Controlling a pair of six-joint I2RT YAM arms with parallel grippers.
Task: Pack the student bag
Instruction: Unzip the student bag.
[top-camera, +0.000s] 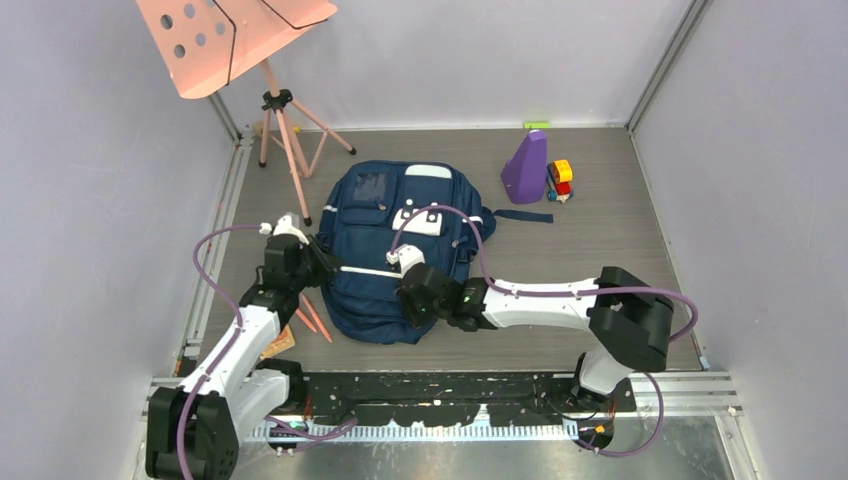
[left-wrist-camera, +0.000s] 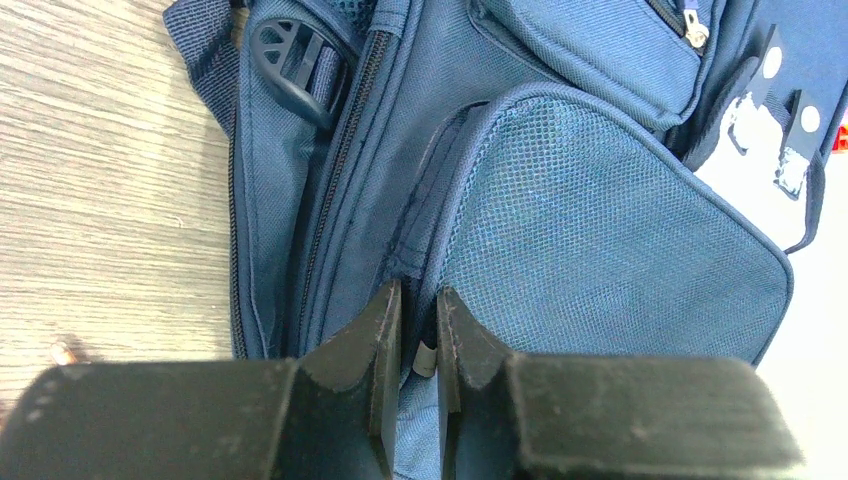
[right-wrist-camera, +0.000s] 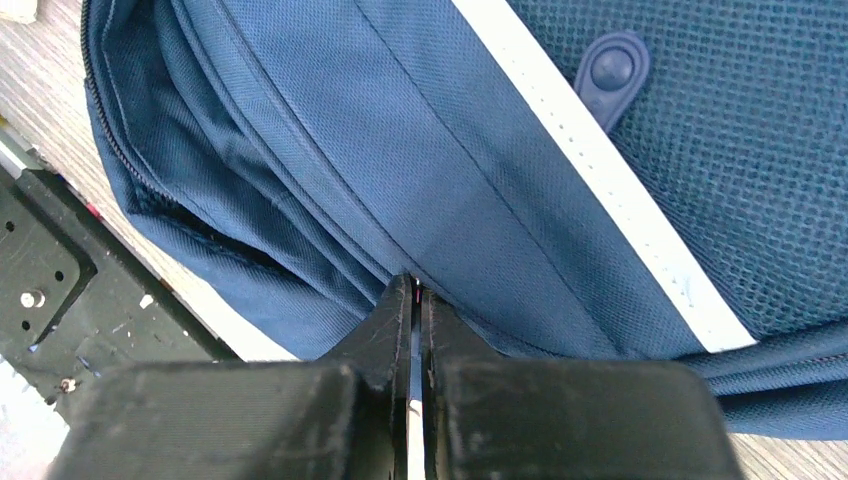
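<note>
The left gripper (left-wrist-camera: 418, 295) reaches in at the left flank of the student bag (top-camera: 400, 250), fingers pinched on the navy fabric edge of its front pocket (left-wrist-camera: 600, 230) — the right gripper (right-wrist-camera: 415, 290) stretches across the near end, clamped on navy fabric. Two orange pencils (top-camera: 315, 318) lie just beside the left arm; a purple wedge (top-camera: 525, 165) and a pink music stand (top-camera: 230, 40) sit well back. The bag lies mid-table, pockets up, long axis near-to-far — open zip edge toward the bases.

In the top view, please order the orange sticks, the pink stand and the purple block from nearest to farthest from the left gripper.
1. Orange sticks, beside the left gripper, at the bag's left edge.
2. Pink stand, behind, far left.
3. Purple block, far right, beyond the bag.
</note>
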